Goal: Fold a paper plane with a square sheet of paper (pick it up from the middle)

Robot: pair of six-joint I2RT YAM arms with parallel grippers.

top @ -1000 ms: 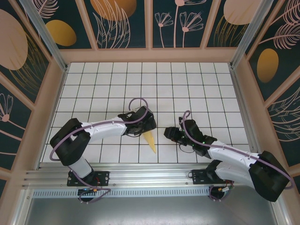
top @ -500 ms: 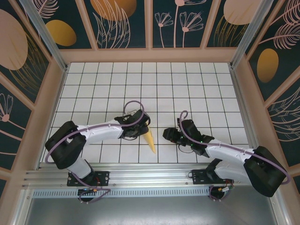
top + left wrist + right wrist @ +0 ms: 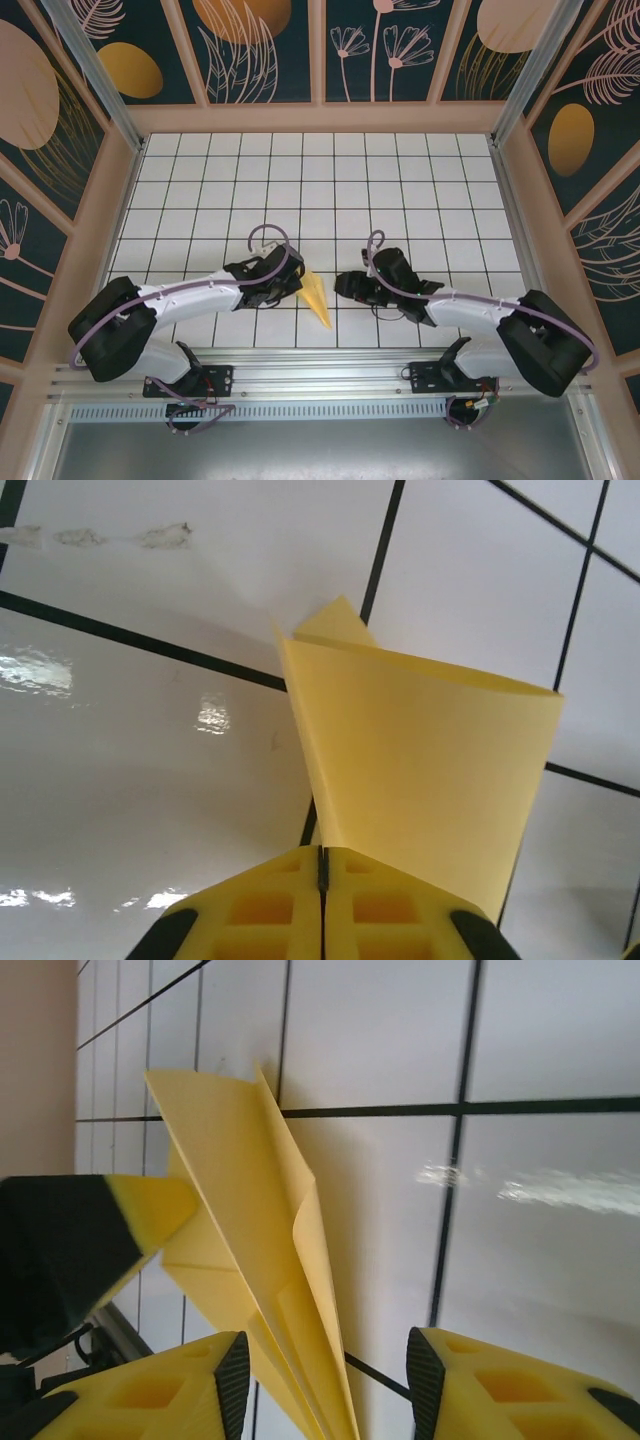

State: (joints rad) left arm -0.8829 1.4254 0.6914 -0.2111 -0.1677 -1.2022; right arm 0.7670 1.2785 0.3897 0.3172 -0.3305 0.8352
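White grid-tiled counter [image 3: 400, 190], floral walls [image 3: 270, 50] all round. Plane [image 3: 318, 297] sits near the front edge, between both arms. Left tool [image 3: 293, 285] is pinched together on its edge. Right tool [image 3: 343, 287] stands just beside, jaws apart, facing it.

Bright, even light from overhead here, so the top cam is crisp and my arms barely throw shadows. The glossy worktop [image 3: 120, 780] bounces white glare blobs into both wrist cams. The paper plane [image 3: 420, 770] drops a faint grey shadow beside it. My right claw [image 3: 325, 1350] looks soft up close, edges a bit fuzzy.
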